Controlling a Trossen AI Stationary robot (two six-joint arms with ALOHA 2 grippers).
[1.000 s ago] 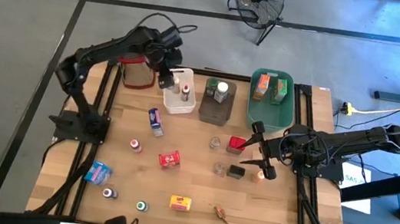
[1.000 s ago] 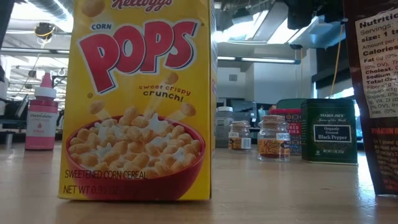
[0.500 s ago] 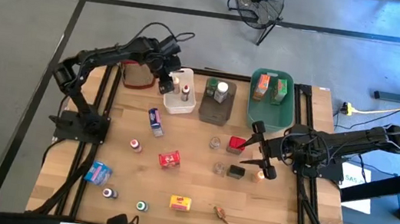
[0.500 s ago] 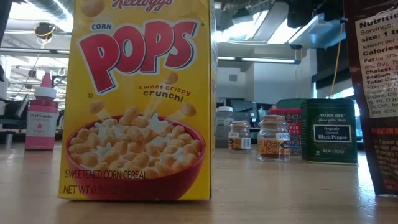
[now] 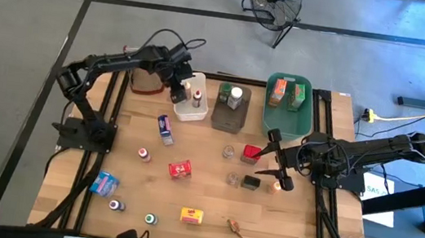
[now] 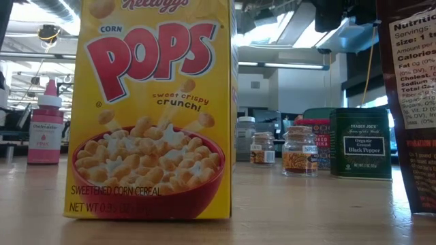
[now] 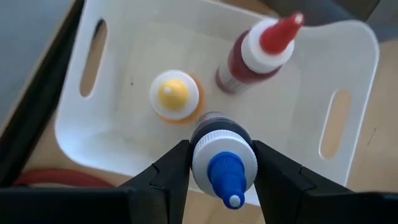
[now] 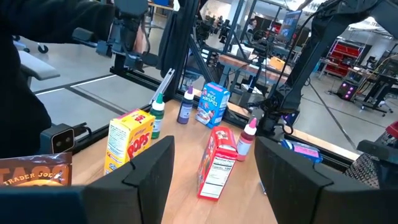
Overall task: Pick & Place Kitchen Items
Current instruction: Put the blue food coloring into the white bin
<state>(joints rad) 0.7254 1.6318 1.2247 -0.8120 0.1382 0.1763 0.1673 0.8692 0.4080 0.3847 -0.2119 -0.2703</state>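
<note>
While the left gripper (image 7: 222, 171) is held above the near edge of the white tub (image 7: 118, 140), a small bottle with a blue cap (image 7: 224, 165) is clamped between its two dark fingers (image 7: 171, 171). This bottle has a dark body, a white collar and a blue pointed nozzle. Just beyond the gripper, inside the tub, a yellow-capped bottle (image 7: 175, 95) and a red-capped bottle (image 7: 261, 50) with dark red content are seen, the second one standing upright. In the high view the left gripper (image 5: 177, 90) is placed at the tub's left side. The right gripper (image 5: 276, 162) is kept apart from it, with jaws spread and nothing between them; just beside it a red box (image 5: 252, 151) and a dark tin (image 5: 250, 181) are found.
</note>
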